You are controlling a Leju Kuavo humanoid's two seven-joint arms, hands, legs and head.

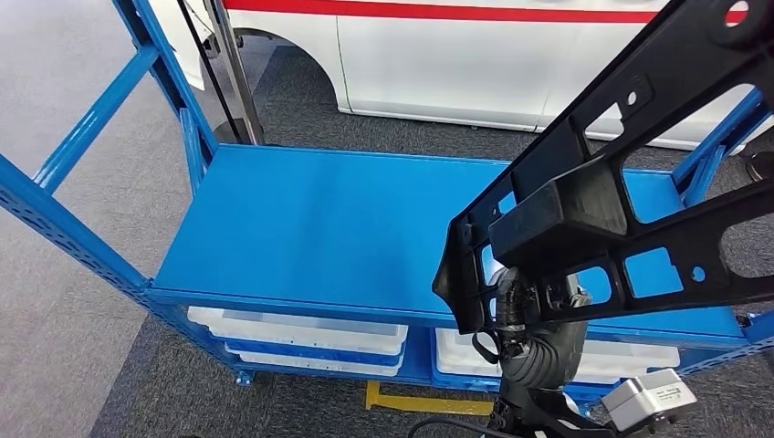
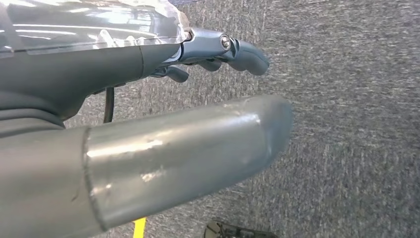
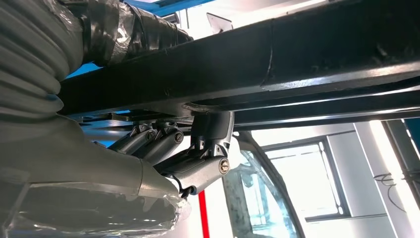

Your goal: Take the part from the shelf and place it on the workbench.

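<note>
Right robot hand [image 3: 188,158]: fingers closed around a bar of the part [image 1: 602,192], gripping it from beneath. In the head view the part, a large black openwork bracket, occupies the right half of the frame, lifted clear above the blue shelf [image 1: 310,228] and running up past the upper right corner.

Left robot hand [image 2: 218,52]: holds nothing; fingers extended and loosely apart, hanging over grey carpet.

The tabletop where the part must go is not visible, so the carry is judged not yet begun.

Risks:
- The grip sits near the part's lower end, at lower centre of the head view, with most of its length overhanging toward the upper right. The load is likely off balance; the bar could rotate or slip within the fingers during a turn.
- The long far end reaches toward the white vehicle body [image 1: 475,64] at upper centre and the blue upright [image 1: 721,137] at right. A swing could strike either.
- The part screens much of the head view, so obstacles on the right may go unseen.
- White bins [image 1: 301,333] sit beneath the shelf at lower centre; a dropped part would land on the shelf above them.
</note>
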